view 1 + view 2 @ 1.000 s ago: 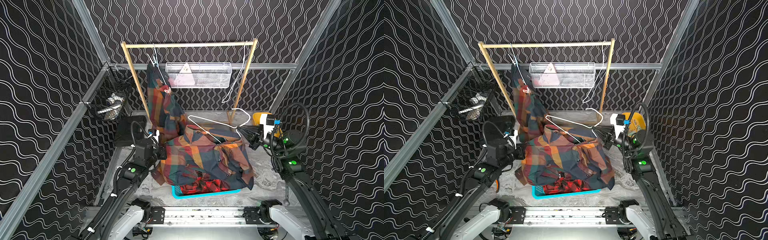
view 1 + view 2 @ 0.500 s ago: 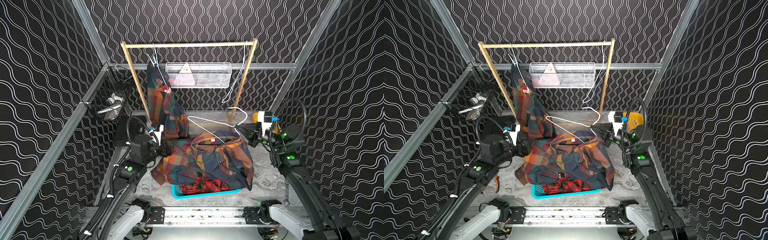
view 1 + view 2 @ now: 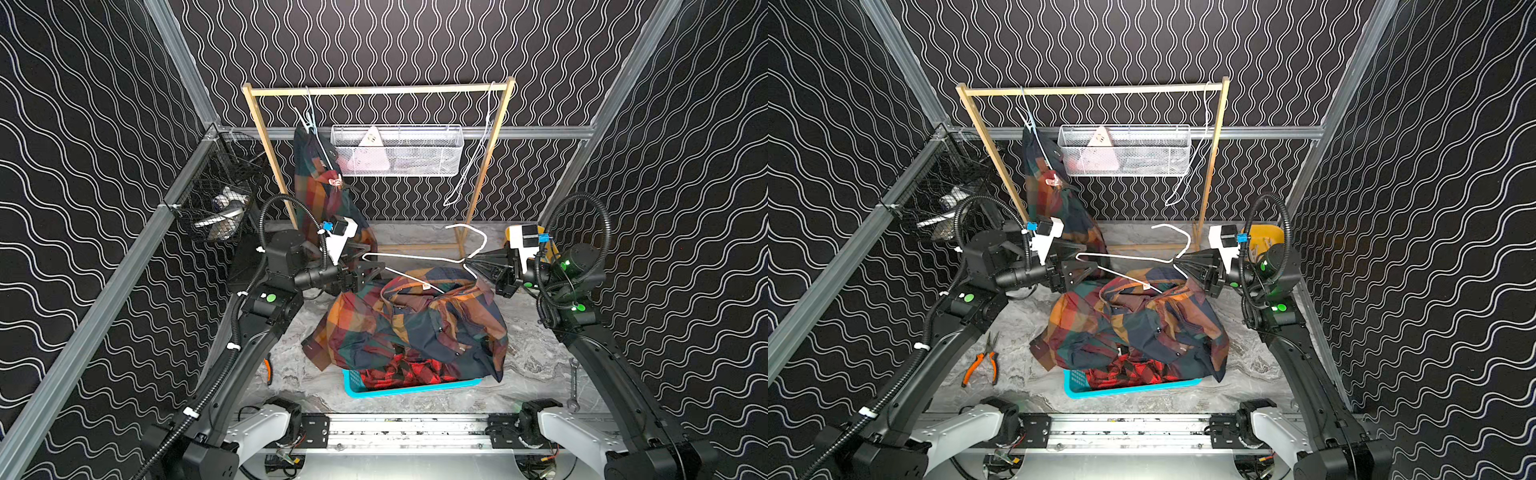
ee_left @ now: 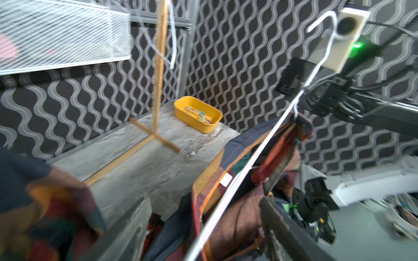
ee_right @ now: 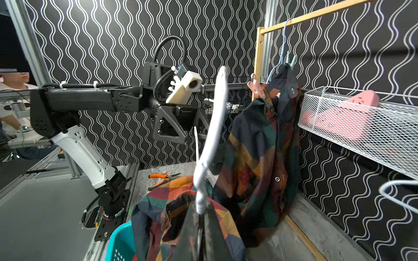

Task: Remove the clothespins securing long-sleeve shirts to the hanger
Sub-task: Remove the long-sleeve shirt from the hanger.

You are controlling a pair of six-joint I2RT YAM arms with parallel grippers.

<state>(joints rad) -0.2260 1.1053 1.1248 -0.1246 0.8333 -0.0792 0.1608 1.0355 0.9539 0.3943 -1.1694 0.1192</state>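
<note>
Marble tabletop (image 3: 415, 237); white hanger (image 3: 415, 258) above runs crosswise, hook toward rack (image 3: 374, 89).

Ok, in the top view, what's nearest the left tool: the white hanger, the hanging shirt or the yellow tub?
1. white hanger, its end right at the left tool.
2. hanging shirt, just behind, on the rack.
3. yellow tub, back right corner.

Robot lab cell: aluminium frame (image 3: 104, 303), wavy-patterned backdrop walls (image 3: 415, 41).
</note>
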